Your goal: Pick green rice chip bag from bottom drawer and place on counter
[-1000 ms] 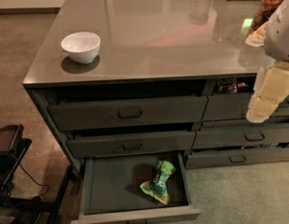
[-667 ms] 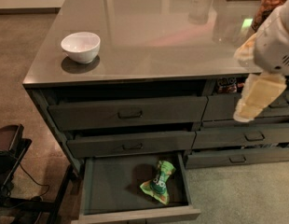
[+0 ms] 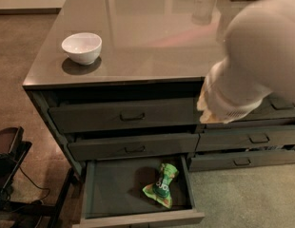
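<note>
Inside the open bottom drawer (image 3: 138, 218), toward its right side, lay the green rice chip bag (image 3: 162, 191). Above the drawer and to its right hung the gripper (image 3: 211, 106); its grip I could not make out.

We see green rice chip bag (image 3: 162, 192) crumpled on open bottom drawer (image 3: 109, 194) floor, right of centre. Glossy tabletop (image 3: 152, 32) above. Pincer (image 3: 218, 109) hangs right, just below tabletop edge.
</note>
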Robot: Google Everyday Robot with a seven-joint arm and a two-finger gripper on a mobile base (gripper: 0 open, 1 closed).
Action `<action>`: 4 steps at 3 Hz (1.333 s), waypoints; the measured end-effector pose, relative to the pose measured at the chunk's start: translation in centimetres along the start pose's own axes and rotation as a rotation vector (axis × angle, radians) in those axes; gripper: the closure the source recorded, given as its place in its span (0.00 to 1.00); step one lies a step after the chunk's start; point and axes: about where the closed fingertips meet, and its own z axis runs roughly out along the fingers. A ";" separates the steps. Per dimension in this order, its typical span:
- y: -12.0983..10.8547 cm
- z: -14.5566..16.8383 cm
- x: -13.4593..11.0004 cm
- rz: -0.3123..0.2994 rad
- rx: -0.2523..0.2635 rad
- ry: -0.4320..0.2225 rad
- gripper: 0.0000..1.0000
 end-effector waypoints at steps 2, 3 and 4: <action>2.1 5.5 -6.3 -0.385 0.149 0.119 1.00; 2.1 5.5 -6.3 -0.385 0.149 0.118 1.00; 1.9 6.4 -6.2 -0.378 0.143 0.105 1.00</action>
